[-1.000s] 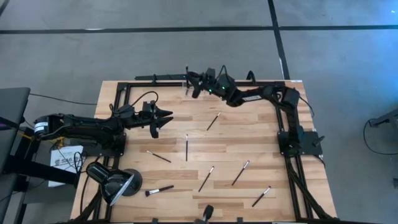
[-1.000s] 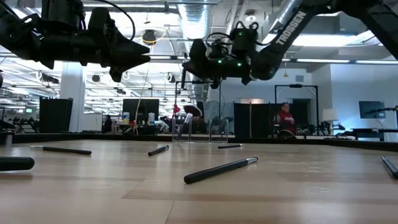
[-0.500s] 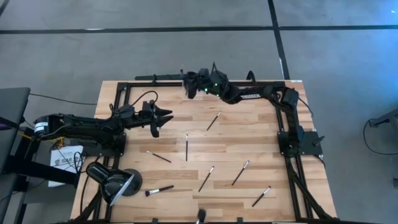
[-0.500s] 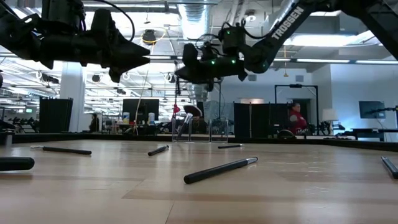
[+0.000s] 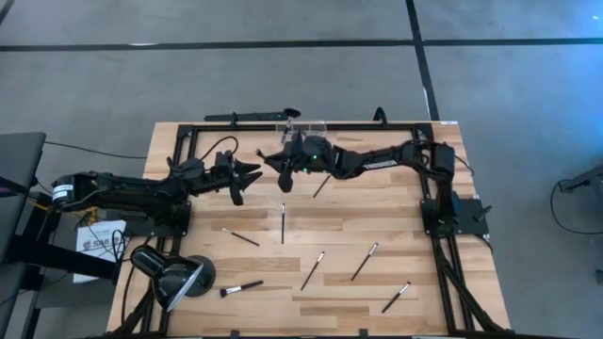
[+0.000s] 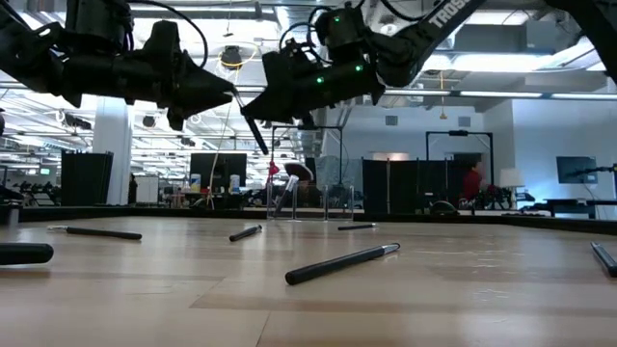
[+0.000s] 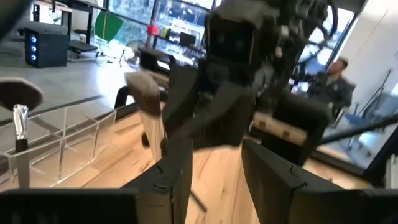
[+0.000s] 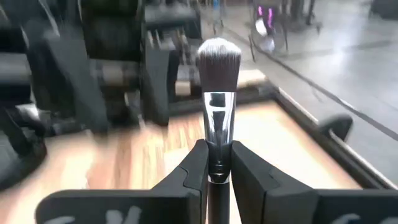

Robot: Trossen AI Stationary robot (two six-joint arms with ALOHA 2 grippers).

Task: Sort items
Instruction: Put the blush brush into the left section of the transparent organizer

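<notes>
Gripped in the right gripper (image 8: pixel 217 163) above the table's (image 5: pixel 396 202) twelve-o'clock side: flat-topped makeup brush (image 8: pixel 217 93), silver ferrule, dark bristles paling at the tip. Left gripper (image 5: pixel 252 173) alongside, empty, jaws parted. Lettered "TROSSEN" on the right arm (image 6: pixel 453 14).

Table (image 5: pixel 396 193): pale wood planks, black frame rail | Arms: black, green light on right arm | Held brush (image 8: pixel 217 93): black handle, silver ferrule, dark bristles with whitish tips | Loose brushes (image 5: pixel 283 223): black handles, silver ferrules | Lamp (image 5: pixel 172 276): black | Floor: grey
</notes>
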